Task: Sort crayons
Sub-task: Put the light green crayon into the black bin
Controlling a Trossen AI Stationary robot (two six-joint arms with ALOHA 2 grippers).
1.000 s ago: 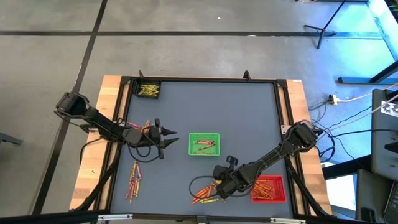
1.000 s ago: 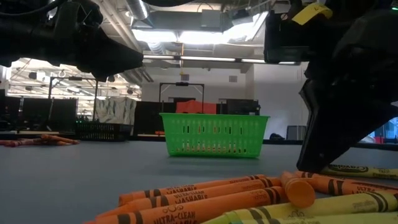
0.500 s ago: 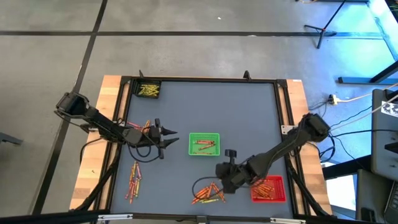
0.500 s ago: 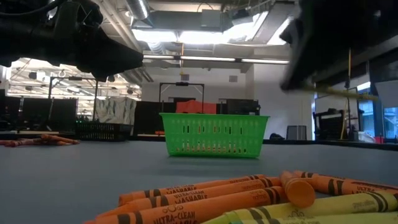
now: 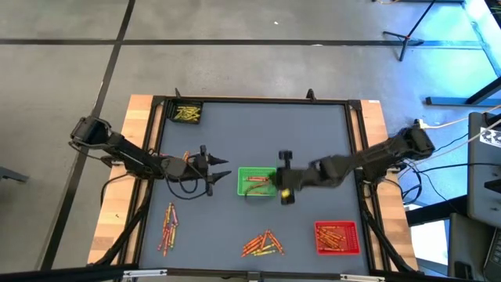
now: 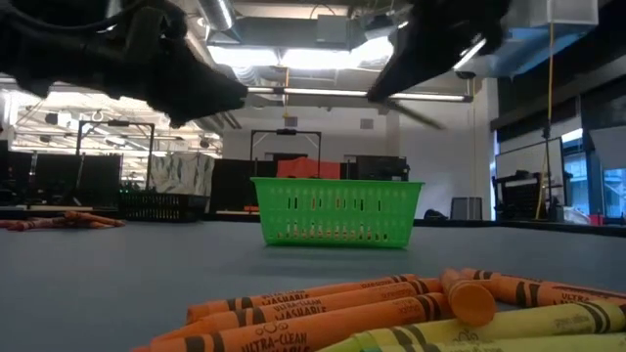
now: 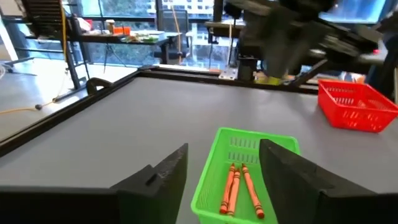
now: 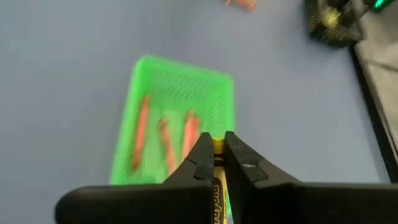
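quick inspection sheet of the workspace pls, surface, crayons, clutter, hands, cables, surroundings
surface: grey mat in a black frame on a wooden table
crayons: orange ones in the green tray; orange ones in the red tray; yellow ones in the black tray; loose piles at the front middle and front left; a few more by the left arm
clutter: nothing seen
hands: left hand open, just left of the green tray; right hand shut on a yellow crayon at the green tray's right edge
cables: white and orange leads on the floor right of the table
surroundings: tripod legs on the floor; shelving behind in the low view
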